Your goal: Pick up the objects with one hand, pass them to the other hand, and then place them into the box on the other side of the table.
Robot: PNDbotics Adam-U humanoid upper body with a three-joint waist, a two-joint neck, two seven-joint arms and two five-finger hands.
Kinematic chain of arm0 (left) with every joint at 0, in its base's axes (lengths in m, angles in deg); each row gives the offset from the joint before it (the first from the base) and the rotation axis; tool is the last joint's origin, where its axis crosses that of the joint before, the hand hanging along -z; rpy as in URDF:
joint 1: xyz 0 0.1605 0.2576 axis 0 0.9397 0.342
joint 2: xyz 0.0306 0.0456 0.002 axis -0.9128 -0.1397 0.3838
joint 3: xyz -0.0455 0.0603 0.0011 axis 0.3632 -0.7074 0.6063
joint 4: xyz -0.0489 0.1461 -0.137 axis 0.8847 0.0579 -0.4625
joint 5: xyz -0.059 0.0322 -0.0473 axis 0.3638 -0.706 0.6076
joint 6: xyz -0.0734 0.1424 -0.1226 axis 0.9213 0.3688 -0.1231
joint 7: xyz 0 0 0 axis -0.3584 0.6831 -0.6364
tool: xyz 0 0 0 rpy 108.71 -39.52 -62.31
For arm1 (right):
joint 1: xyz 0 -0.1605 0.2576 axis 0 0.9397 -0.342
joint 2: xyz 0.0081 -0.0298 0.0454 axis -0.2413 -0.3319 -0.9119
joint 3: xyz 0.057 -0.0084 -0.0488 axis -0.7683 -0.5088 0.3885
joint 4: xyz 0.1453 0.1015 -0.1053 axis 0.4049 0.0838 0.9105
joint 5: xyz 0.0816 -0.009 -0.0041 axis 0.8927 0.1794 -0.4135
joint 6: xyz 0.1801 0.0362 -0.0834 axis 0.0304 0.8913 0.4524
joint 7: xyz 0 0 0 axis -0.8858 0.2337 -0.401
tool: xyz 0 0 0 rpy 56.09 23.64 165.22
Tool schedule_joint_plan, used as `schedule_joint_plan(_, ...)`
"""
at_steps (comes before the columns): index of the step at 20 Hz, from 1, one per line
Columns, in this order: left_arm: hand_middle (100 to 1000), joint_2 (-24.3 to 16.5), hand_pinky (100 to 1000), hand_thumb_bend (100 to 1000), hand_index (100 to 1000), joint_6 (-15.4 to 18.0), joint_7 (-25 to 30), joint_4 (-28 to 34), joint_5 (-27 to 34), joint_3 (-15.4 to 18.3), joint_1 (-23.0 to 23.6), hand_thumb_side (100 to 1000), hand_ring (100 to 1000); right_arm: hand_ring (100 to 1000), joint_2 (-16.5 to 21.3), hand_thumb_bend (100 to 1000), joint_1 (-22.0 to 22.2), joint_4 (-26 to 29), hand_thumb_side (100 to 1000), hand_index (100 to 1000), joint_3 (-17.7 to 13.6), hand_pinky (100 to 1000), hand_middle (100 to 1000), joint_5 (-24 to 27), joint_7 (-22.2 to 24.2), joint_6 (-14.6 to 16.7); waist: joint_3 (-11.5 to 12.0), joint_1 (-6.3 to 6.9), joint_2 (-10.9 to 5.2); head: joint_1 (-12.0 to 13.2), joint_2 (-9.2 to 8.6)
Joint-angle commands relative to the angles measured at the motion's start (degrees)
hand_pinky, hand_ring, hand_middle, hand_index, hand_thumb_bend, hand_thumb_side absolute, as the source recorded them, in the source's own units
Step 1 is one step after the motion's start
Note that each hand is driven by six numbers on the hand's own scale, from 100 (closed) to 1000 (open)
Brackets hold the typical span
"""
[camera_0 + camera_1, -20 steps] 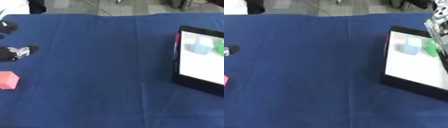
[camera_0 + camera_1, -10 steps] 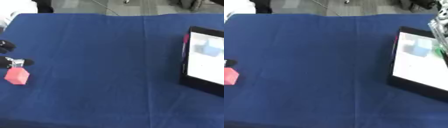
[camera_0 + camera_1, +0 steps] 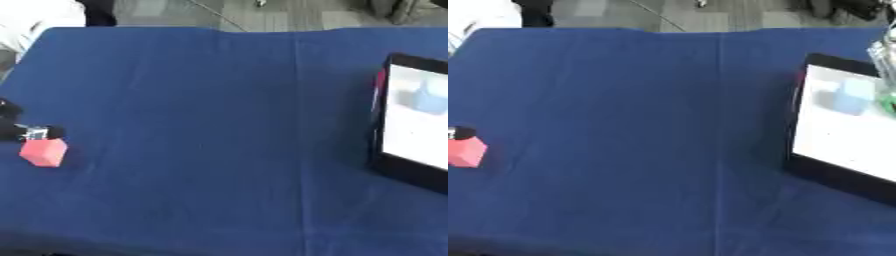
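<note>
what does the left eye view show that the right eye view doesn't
Only the left eye view shows more of the left hand, dark fingers right above the pink cube. Only the right eye view shows a green thing in the box and a pale object at the right edge. Both share the blue tablecloth, the cube, the box and a light blue block.

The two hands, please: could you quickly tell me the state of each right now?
Left hand: only dark fingertips show at the left edge, beside the pink cube; it is open.
Right hand: only partly in view at the right edge; open or closed cannot be told.
</note>
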Motion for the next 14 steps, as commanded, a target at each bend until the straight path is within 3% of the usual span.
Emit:
schedule_joint_plan(1,797,-3.0,906,803,857,-0.8,0.5,-1.9,-0.3,-0.6,-0.5,528,906,801,1.1,100,-0.9,0.2,333,870,-0.2,688,780,0.2,-2.2,-1.4,0.1,0.19,-0.98,0.4,0.12)
schedule_joint_plan(7,791,-3.0,898,797,852,-3.2,0.6,-5.2,-3.8,-1.9,-0.9,528,901,797,1.0,100,-0.6,-0.2,344,867,-0.2,686,775,0.8,-3.1,-1.5,0.0,0.4,-0.83,1.0,0.11)
schedule_joint_plan(14,785,-2.9,893,797,846,-3.2,1.2,-6.5,-2.6,-3.0,-1.5,543,898,794,1.0,100,-0.2,-0.9,360,864,-0.3,684,771,1.9,-4.6,-1.5,0.2,0.61,-0.74,1.8,0.04)
